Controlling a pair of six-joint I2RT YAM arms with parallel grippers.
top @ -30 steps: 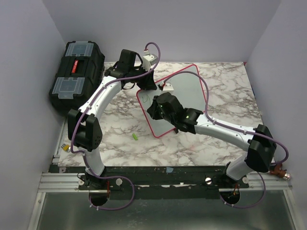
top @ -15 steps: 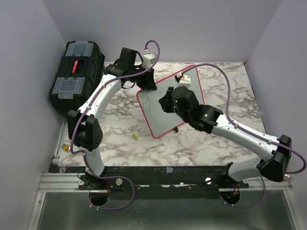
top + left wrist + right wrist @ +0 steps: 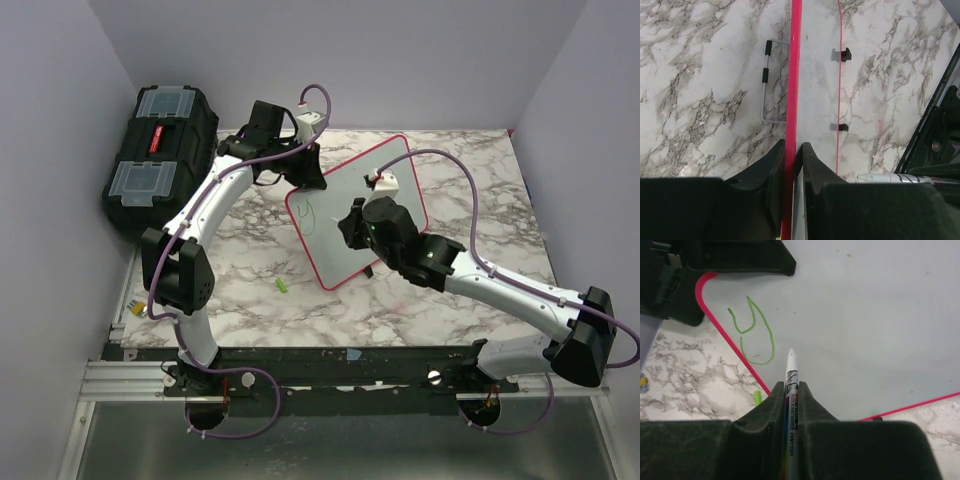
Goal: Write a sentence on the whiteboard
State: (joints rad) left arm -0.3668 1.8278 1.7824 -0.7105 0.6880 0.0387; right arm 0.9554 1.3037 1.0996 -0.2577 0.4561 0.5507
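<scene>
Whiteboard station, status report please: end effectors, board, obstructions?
Left end effector clamps edge of red-framed white whiteboard. Right end effector grips white marker. One green letter written. Small green piece lies off-board.

The flat white rectangular whiteboard [image 3: 355, 178], with rounded corners and a thin red-pink frame, sits at the middle of the marble table [image 3: 250, 290]. It is turned diagonally and seems tilted. Its far-left frame edge is pinched in the left gripper [image 3: 794, 146]. The sentence [image 3: 752, 332] is only begun: one green handwritten "y"-like shape near the board's left corner.
</scene>
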